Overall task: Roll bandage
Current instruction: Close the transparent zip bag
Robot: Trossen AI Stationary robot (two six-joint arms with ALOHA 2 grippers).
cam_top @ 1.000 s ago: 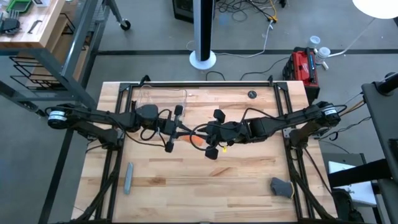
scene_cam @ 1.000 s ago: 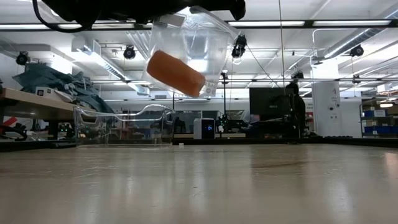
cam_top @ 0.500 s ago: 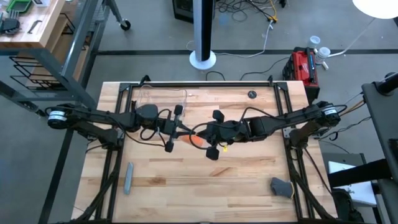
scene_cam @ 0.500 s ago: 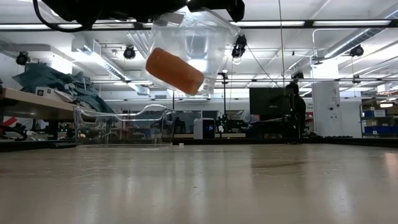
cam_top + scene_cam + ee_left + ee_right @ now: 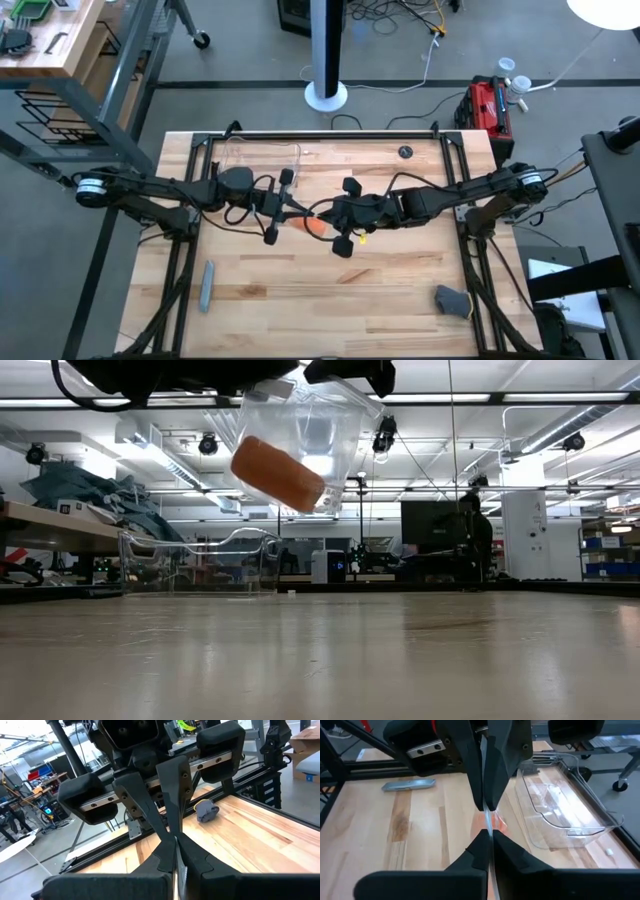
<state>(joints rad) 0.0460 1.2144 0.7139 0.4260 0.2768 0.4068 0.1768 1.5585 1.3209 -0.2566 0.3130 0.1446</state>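
From above, the left gripper [image 5: 290, 212] and the right gripper [image 5: 327, 213] are meeting tip to tip over the middle of the table [image 5: 380, 300], and the bandage [image 5: 315, 225] is showing as a small orange patch just below the point where they meet; set against the two earlier overhead pictures, neither arm is shifting noticeably. At table height, the bandage [image 5: 277, 473] is hanging as a stubby orange roll inside a clear plastic bag [image 5: 310, 430], directly beneath both grippers and well clear of the tabletop, and it is drifting slightly sideways and upward compared with a second ago, which suggests the bag is being worked or swinging rather than set down. Past the left wrist, the left gripper's fingers [image 5: 150, 822] are pressing together, pinching a thin clear edge. Past the right wrist, the right gripper's fingers [image 5: 482, 842] are likewise closing on that film, with orange glowing just beyond them. Judging from this, the roll is still bagged, so rolling is not yet starting.
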